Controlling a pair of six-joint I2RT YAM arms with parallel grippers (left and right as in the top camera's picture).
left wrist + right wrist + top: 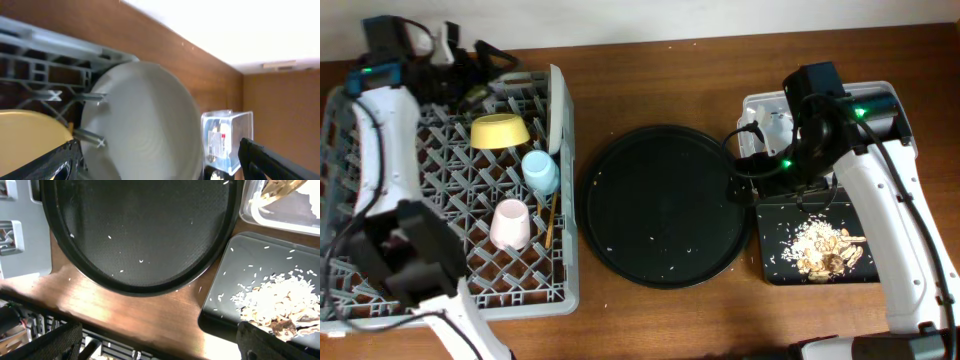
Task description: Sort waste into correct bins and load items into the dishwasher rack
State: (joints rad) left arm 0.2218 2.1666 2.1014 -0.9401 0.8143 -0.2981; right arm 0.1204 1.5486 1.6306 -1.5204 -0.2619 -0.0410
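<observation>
White plate [145,125] is propped on edge in the dishwasher rack [45,50], left gripper [160,167] spread wide, nothing held; could get toppled if clipped during pull-out.

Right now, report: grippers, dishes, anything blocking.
Left gripper open, right gripper open. White plate upright in dishwasher rack beside yellow bowl. Food scraps in black rectangular tray. No obstruction seen.
</observation>
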